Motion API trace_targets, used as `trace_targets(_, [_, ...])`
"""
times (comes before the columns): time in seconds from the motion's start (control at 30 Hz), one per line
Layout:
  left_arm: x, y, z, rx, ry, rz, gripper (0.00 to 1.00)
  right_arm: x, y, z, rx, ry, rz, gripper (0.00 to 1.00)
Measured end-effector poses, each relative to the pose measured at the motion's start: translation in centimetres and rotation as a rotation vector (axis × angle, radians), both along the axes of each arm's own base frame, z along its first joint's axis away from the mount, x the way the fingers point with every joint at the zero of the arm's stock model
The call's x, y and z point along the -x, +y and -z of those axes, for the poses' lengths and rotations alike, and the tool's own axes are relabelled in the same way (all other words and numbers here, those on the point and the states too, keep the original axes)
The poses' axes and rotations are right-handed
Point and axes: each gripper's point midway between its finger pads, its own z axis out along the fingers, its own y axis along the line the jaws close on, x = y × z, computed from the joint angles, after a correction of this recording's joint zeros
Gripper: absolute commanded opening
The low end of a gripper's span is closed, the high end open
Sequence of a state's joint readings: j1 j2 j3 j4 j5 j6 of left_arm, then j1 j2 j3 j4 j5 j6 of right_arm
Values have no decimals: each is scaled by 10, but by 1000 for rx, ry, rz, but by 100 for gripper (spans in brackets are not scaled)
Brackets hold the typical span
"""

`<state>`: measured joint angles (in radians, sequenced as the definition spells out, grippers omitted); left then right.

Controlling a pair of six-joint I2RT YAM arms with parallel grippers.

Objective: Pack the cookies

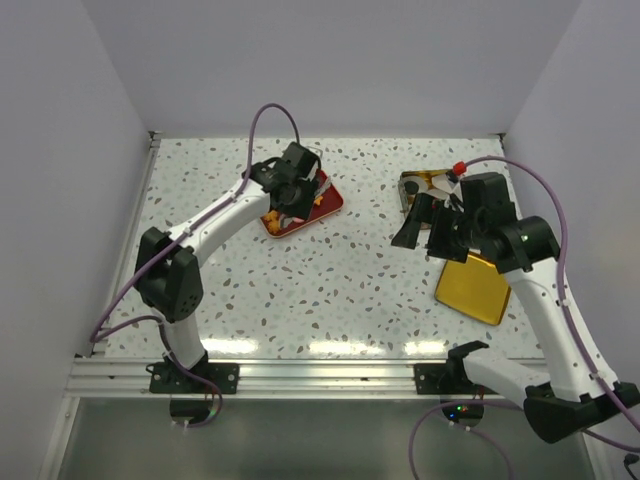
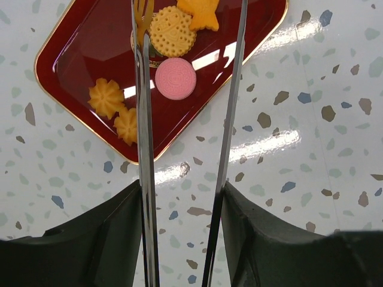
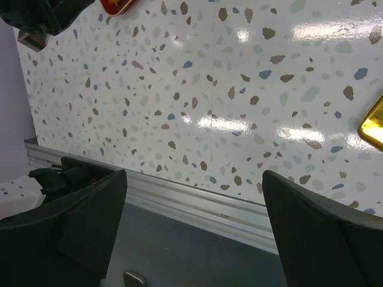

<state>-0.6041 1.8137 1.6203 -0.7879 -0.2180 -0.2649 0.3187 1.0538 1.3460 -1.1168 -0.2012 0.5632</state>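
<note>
Several cookies lie on a red tray (image 2: 84, 54): a pink round one (image 2: 175, 78), an orange round one (image 2: 172, 31), a star (image 2: 202, 12) and two small flower shapes (image 2: 106, 98). My left gripper (image 2: 182, 191) is shut on metal tongs (image 2: 145, 149). Their two blades reach out over the tray, spread apart, with the pink and the round orange cookie between them. The blade tips run off the top of the left wrist view. My right gripper (image 1: 428, 225) hangs open and holds nothing, above the table beside a gold lid (image 1: 473, 287).
An open metal tin (image 1: 425, 185) stands at the back right, partly hidden behind the right arm. In the top view the red tray (image 1: 325, 205) lies at the back left under the left gripper (image 1: 290, 185). Walls close the table's sides; an aluminium rail (image 3: 197, 200) edges the front.
</note>
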Motion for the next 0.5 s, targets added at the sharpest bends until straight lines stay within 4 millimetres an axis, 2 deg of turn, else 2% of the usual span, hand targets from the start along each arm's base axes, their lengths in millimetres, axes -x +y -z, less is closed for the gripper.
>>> trace_targets(0.3, [3, 3, 18, -28, 37, -2, 55, 5, -2, -8, -8, -38, -5, 99])
trace_targets(0.5, [-1, 0, 42, -60, 83, -3, 53, 10, -4, -9, -13, -52, -4, 99])
